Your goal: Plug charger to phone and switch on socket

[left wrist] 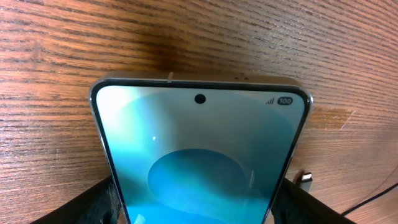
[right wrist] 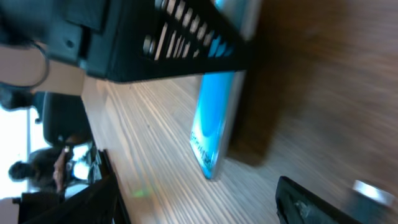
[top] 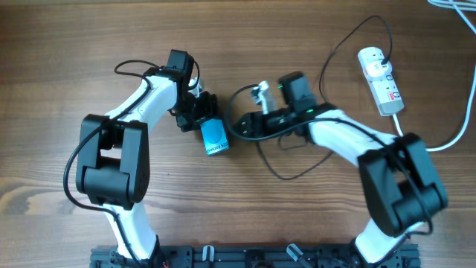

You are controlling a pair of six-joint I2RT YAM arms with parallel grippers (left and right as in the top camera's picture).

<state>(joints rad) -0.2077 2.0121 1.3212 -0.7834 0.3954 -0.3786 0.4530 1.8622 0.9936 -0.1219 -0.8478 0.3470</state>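
Observation:
The phone (top: 214,137) with a teal-blue screen is held tilted up off the wooden table. My left gripper (top: 198,113) is shut on its sides, and the screen fills the left wrist view (left wrist: 199,155). My right gripper (top: 239,125) is open just right of the phone, which shows edge-on in the right wrist view (right wrist: 211,134). The charger's thin black cable (top: 348,35) runs from a white plug (top: 375,68) in the socket (top: 383,88). Its metal tip lies on the table beside the phone (left wrist: 305,180), next to my right finger (right wrist: 373,190).
The socket's thick white cord (top: 446,141) trails off the right edge. More black cable (top: 282,173) loops on the table below my right arm. My left gripper's black body (right wrist: 168,37) fills the top of the right wrist view.

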